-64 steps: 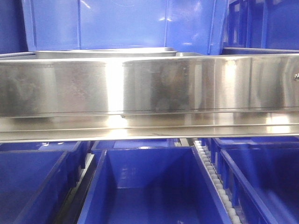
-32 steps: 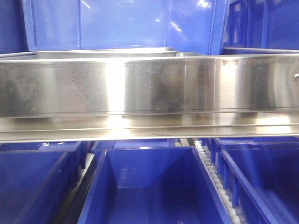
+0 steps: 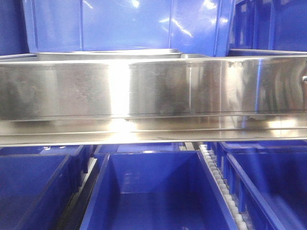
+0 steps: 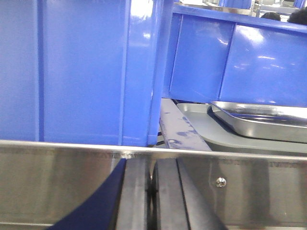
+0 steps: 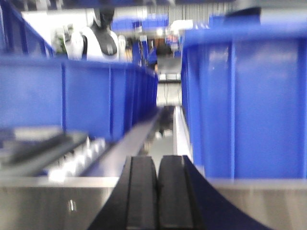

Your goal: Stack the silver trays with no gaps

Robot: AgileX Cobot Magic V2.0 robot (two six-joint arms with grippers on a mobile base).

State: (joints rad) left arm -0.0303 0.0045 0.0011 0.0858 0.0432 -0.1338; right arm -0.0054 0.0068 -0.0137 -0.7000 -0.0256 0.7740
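Note:
In the left wrist view a silver tray lies on a grey flat tray at the right, beyond the steel band. My left gripper is shut and empty, low in front of the band, left of the silver tray and apart from it. In the front view only thin silver tray rims show above the band; neither gripper shows there. My right gripper is shut and empty, pointing down a gap between two blue crates. That view is blurred; shiny shapes at its left cannot be made out.
A long steel band with a bolt head crosses the front view, and shows in the wrist views. Blue crates stand behind it and open ones below.
Only the reflections on the steel band and the blue crates behind it have shifted. Nothing else in the front view has visibly moved.

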